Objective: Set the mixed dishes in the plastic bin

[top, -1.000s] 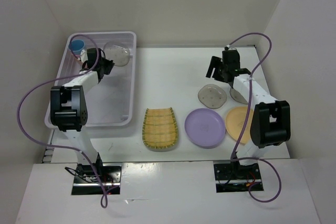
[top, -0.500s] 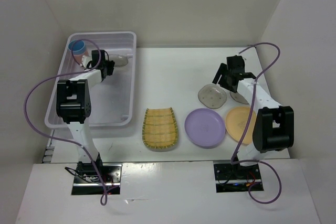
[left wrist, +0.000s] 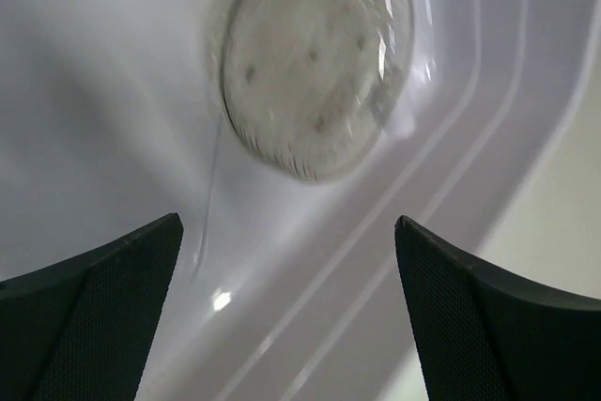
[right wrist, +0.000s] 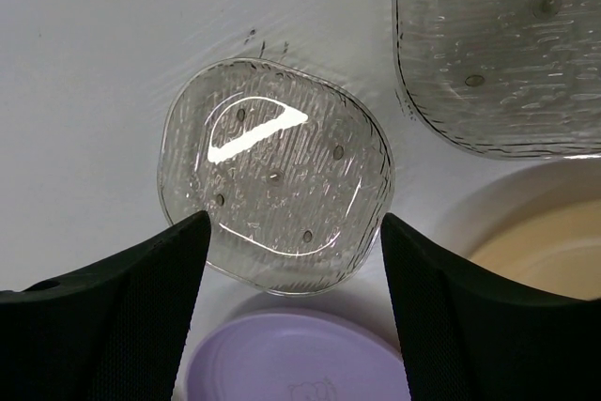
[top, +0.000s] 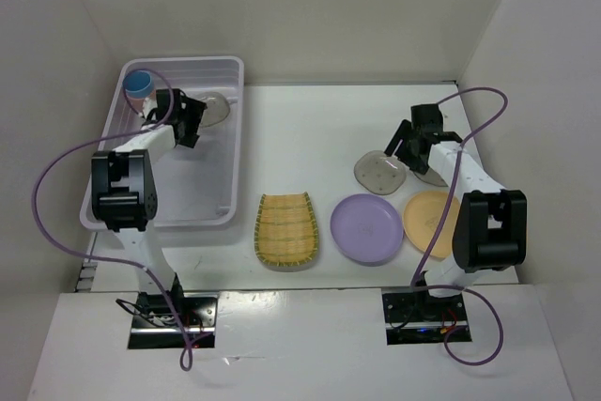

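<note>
On the left gripper (left wrist: 286, 232): jaws spread wide, nothing between the fingers (left wrist: 94, 326). Just ahead of the tips, a small grey plate (left wrist: 315, 63), lying inside the plastic bin (left wrist: 488, 129), close to a rounded corner of the wall. Farther out to one side, in the next corner of the same bin, a blue cup (top: 138, 80), with a bit of pink cup (top: 141, 97) showing right below it.

On the right gripper (right wrist: 293, 223): jaws spread wide too, holding nothing, hanging over the table (right wrist: 94, 44). Right under the gap and a little ahead, a second grey plate (right wrist: 272, 176), flat on the table. Ahead and to the right of the tips, a third grey plate (right wrist: 498, 44), near the second one but apart from it. Beside the right finger, the rim of the round orange plate (right wrist: 535, 241). Back between the fingers, the edge of the round lilac plate (right wrist: 282, 363). Farther out, past the lilac plate on the bin's side, the yellow ribbed tray (top: 286, 229), on the table near the bin's corner.
</note>
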Robot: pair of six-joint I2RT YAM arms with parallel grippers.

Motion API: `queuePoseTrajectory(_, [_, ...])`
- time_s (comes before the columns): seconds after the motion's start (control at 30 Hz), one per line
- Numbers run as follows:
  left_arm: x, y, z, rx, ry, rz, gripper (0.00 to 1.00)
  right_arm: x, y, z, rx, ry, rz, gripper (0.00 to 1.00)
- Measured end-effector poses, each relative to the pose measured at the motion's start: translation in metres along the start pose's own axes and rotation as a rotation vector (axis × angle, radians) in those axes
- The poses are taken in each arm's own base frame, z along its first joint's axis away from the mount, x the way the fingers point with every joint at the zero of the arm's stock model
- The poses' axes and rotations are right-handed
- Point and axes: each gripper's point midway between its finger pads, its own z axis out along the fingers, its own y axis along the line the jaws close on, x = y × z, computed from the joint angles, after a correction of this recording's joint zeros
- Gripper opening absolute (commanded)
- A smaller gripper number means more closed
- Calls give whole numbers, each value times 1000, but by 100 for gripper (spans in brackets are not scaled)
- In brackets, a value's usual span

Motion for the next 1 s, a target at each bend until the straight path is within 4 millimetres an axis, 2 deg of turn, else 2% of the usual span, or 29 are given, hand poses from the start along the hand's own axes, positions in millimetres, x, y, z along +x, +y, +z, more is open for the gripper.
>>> queuePoseTrajectory(0.1, [-2,-18,-39,65,22,80,100,7,-2,2,6,31,1,77])
queuePoseTrajectory(0.27, [1,-81,-107,270,57,335,100,19,-10,10,26,87,18,73])
queuePoseTrajectory(0.37, [16,-123,-148,440,90,488,100,26,-19,16,47,116,33,73])
queuePoseTrajectory(0.47, [36,-140,-178,558,151,581,100,33,-27,19,60,142,44,73])
queuePoseTrajectory(0.67, [58,-140,-191,626,246,666,100,45,-34,24,65,184,53,70])
queuePoseTrajectory(0.77, [74,-154,-203,696,289,715,100,54,-34,31,61,219,50,67])
queuePoseTrajectory(0.9, [104,-176,-224,816,361,794,100,67,-37,42,70,268,44,57])
queuePoseTrajectory(1.0, [131,-181,-235,879,440,829,100,70,-37,45,67,281,41,38])
